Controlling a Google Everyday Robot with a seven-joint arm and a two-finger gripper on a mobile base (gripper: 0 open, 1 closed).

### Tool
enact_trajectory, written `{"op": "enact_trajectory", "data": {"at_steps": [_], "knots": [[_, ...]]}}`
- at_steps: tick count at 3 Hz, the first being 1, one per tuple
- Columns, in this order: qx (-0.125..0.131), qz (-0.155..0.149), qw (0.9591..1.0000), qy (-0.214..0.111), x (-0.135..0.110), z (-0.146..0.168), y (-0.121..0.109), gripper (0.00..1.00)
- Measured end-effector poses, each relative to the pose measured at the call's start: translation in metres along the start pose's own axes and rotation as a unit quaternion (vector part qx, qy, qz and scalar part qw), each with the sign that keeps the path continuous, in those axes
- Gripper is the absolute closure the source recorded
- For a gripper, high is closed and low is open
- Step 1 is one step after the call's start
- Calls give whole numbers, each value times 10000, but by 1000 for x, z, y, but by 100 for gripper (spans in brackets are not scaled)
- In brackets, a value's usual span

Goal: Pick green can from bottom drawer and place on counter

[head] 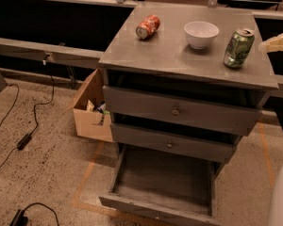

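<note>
The green can (238, 47) stands upright on the counter (170, 51) near its right edge. My gripper (276, 43) is at the right edge of the view, just right of the can and apart from it, with its pale fingers (273, 44) pointing left. The bottom drawer (162, 182) is pulled out and shows a bare tray.
A white bowl (201, 34) sits on the counter left of the can. A red-orange can (147, 26) lies on its side further left. An open cardboard box (92, 108) stands on the floor left of the cabinet. Cables (23, 140) run across the floor.
</note>
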State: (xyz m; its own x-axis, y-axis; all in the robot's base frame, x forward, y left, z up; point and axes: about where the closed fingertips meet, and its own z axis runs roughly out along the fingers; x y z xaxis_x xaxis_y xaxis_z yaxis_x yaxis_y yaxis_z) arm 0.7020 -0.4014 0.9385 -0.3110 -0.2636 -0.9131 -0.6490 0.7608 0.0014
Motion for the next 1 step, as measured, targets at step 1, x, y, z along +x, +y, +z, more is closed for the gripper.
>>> {"op": "enact_trajectory", "data": {"at_steps": [1], "knots": [[851,-118,9963,-35,-17,-53,-29,0]]}}
